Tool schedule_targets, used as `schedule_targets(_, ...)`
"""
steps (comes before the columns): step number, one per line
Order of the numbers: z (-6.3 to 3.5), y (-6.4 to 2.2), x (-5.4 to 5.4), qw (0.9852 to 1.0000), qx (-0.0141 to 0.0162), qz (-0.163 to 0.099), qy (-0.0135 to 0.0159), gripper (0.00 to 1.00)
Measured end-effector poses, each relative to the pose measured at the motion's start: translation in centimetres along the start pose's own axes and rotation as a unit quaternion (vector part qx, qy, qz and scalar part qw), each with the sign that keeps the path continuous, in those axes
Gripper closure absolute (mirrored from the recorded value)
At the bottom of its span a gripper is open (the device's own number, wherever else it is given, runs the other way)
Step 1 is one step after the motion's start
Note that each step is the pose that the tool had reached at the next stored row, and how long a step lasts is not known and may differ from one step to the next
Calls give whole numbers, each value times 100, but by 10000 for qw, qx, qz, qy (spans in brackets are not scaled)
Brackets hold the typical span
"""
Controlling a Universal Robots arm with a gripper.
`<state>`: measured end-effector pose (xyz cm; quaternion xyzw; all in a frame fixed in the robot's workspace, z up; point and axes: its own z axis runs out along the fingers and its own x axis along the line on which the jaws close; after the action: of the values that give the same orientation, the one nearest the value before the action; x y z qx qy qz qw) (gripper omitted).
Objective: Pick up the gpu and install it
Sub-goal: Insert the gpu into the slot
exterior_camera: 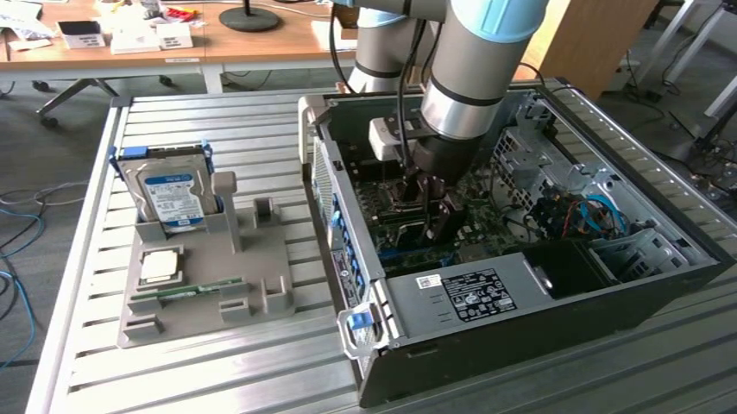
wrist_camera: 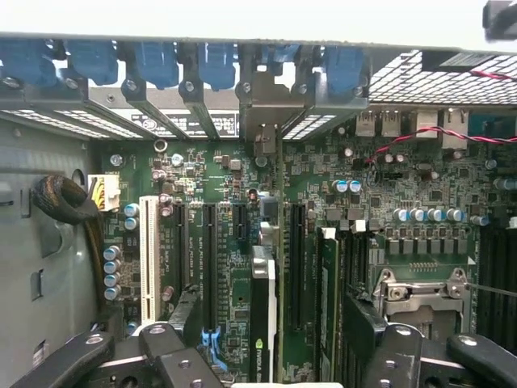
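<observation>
A: Where is the tool (exterior_camera: 436, 226), and how do its fingers stand?

B: In the exterior view the arm (exterior_camera: 478, 60) reaches down into the open computer case (exterior_camera: 553, 319), which lies on its side on the slatted desk (exterior_camera: 207, 379). The tool hangs just above the motherboard (exterior_camera: 507, 226). In the wrist view its dark fingers (wrist_camera: 174, 356) stand spread wide on either side of the card, clear of it and gripping nothing.

A: And the gpu (wrist_camera: 262, 319)?

B: It stands on edge in a long slot of the motherboard (wrist_camera: 420, 174), seen edge-on between the two fingers. Its metal bracket (wrist_camera: 266, 97) lines up with the rear wall of the case, under the row of blue slot clips (wrist_camera: 153, 61). Whether it is pressed fully home cannot be told.

A: What surrounds it on the board?

B: A white slot (wrist_camera: 149, 259) and black slots (wrist_camera: 208, 259) to one side; the memory slots (wrist_camera: 343, 267) and the processor socket (wrist_camera: 420, 287) to the other.

A: What lies outside the case?

B: To the exterior view's left, a grey parts holder (exterior_camera: 207, 285) rests on the desk. It carries a hard drive (exterior_camera: 171, 197) with a blue label standing upright, a square processor (exterior_camera: 159, 266) lying flat, and a narrow green memory stick (exterior_camera: 190, 291).
</observation>
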<state>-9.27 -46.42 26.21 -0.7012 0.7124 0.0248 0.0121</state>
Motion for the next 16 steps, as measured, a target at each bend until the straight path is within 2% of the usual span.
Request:
schedule_targets(9, -20, 0, -1, 10000, -1, 0, 2, 20)
schedule_targets(12, -131, 3, -7, 10000, 0, 0, 0, 20)
schedule_targets(16, -219, 4, -11, 10000, 0, 0, -2, 20)
